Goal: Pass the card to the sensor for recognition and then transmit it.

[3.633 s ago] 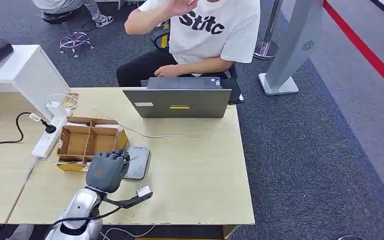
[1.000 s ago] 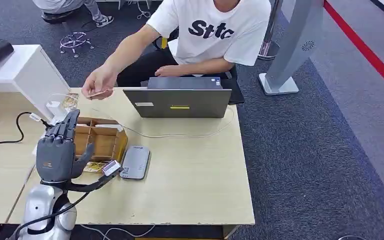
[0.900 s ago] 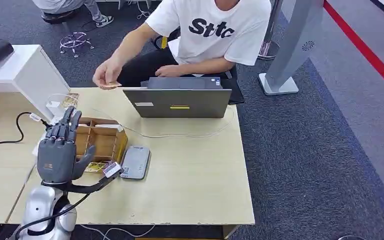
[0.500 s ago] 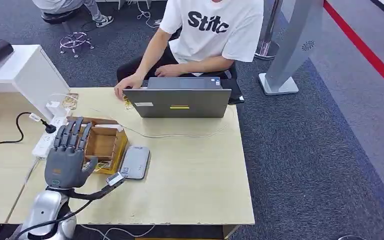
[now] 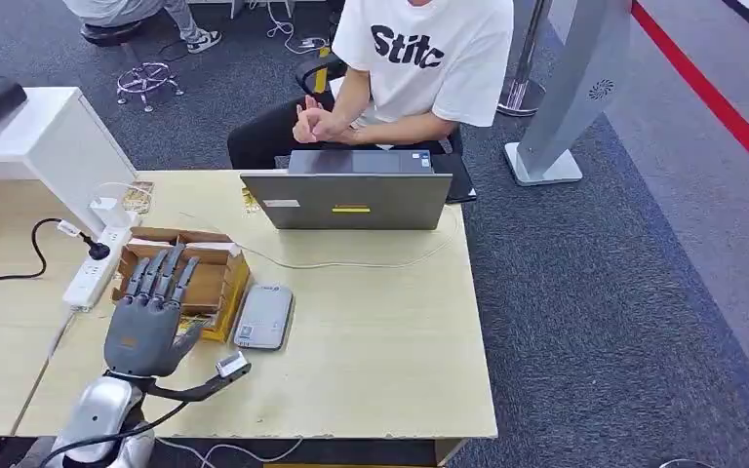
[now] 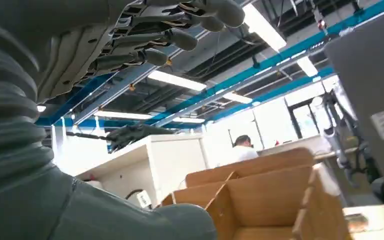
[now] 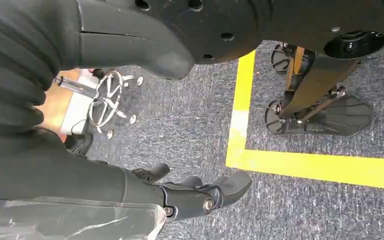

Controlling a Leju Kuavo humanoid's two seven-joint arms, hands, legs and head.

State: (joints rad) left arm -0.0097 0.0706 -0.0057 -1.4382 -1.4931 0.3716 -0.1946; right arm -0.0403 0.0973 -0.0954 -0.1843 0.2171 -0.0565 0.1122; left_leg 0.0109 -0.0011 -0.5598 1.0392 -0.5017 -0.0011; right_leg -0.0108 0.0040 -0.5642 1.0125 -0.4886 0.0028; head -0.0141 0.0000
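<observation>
My left hand (image 5: 149, 314) hovers palm down over the front of a brown cardboard box (image 5: 205, 278), fingers spread and holding nothing. The left wrist view shows its fingers (image 6: 170, 37) stretched out above the box's compartments (image 6: 265, 197). The grey card sensor (image 5: 263, 317) lies flat on the table just right of the hand. A small yellowish card (image 5: 249, 201) lies on the table by the laptop's left corner. My right hand (image 7: 195, 192) hangs beside my body above the carpet, fingers loosely apart and empty.
A person in a white T-shirt (image 5: 419, 58) sits behind a grey laptop (image 5: 349, 200), hands together. A white power strip (image 5: 93, 268) with a black cable lies left of the box. A white cabinet (image 5: 39, 146) stands at the far left. A thin cable crosses the wooden table (image 5: 380, 331).
The person took the card away, laid it beside the laptop and drew the arm back. My left hand drifted right, from beside the box to over its front.
</observation>
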